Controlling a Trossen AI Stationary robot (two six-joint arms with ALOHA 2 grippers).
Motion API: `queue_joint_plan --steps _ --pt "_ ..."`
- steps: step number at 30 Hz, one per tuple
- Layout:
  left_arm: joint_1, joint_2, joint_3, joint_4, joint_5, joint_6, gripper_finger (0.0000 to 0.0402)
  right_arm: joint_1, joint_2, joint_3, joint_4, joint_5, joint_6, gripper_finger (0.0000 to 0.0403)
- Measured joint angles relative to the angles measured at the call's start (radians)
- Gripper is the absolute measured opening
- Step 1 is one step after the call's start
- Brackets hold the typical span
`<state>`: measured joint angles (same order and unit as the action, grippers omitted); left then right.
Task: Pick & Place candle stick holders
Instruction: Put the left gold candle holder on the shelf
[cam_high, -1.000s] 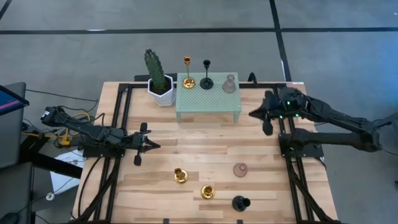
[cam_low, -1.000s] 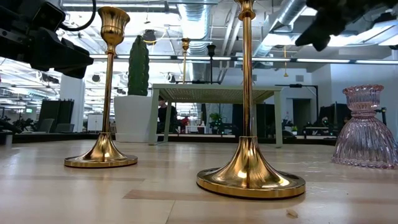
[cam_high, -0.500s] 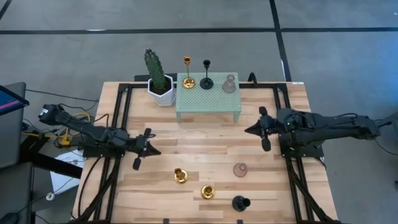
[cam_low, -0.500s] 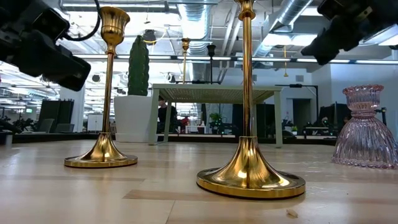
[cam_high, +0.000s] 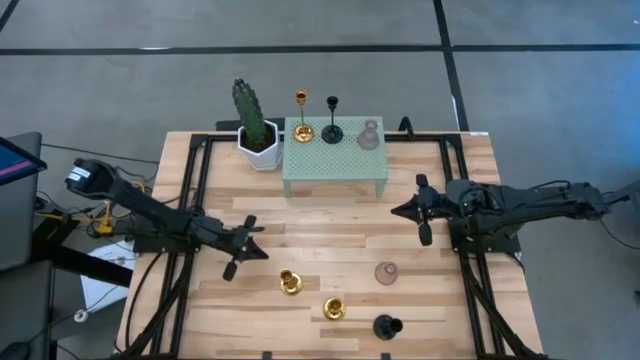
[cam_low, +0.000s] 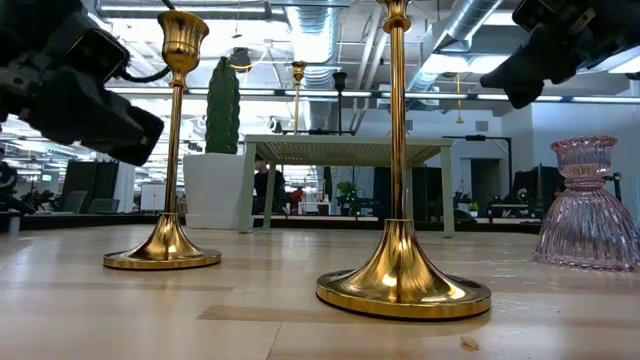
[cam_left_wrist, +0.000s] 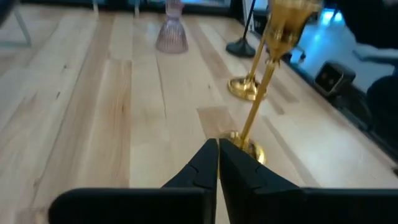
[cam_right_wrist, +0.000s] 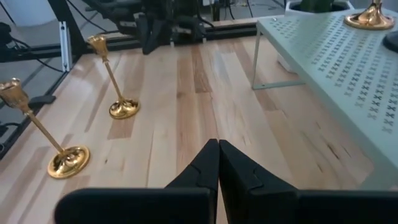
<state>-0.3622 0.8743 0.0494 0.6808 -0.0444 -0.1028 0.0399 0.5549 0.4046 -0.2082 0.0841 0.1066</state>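
The left gripper (cam_high: 252, 241) hangs over the wooden table (cam_high: 330, 225), left of its middle, with its fingers (cam_left_wrist: 208, 168) pressed together and holding nothing. Just beside its tip, toward the table's front edge, stands a gold candle stick holder (cam_high: 290, 282); in the left wrist view the closed fingertips sit right in front of that holder's base (cam_left_wrist: 247, 148), apart from it. A second gold holder (cam_high: 334, 309) stands farther toward the front edge, a black holder (cam_high: 386, 326) near the front edge a little right of the middle, and a pink glass holder (cam_high: 386, 272) right of centre.

The right gripper (cam_high: 404, 210) hovers near the table's right edge, beside the green shelf (cam_high: 334, 160), its fingers (cam_right_wrist: 211, 163) also closed and empty; the pink glass holder lies near it, toward the front.

On the shelf at the back edge stand a gold holder (cam_high: 301, 130), a black holder (cam_high: 332, 131) and a glass holder (cam_high: 369, 135), well apart from both grippers. A cactus (cam_high: 255, 125) sits beside the shelf's left end.
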Motion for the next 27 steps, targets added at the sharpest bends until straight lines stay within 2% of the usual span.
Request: queue_joint_plan --steps 3,9,16,21,27 --pt "0.0 0.097 0.001 0.132 -0.005 -0.012 0.0033 0.0 0.0 0.0 0.024 0.0 0.0 0.0" --pt "0.0 0.248 0.001 0.163 -0.006 -0.097 0.0093 -0.001 0.0 0.0 0.067 0.0 0.0 0.0" --pt "0.0 0.394 0.02 0.293 0.016 -0.009 0.0144 -0.001 0.0 0.0 0.086 0.044 -0.01 0.0" --pt "0.0 0.454 0.077 0.33 0.016 0.069 0.016 0.006 -0.022 0.0 0.087 0.055 -0.072 0.0" --pt "0.0 0.477 0.115 0.331 0.01 0.098 0.015 0.019 -0.088 0.0 0.079 0.053 -0.121 0.0"
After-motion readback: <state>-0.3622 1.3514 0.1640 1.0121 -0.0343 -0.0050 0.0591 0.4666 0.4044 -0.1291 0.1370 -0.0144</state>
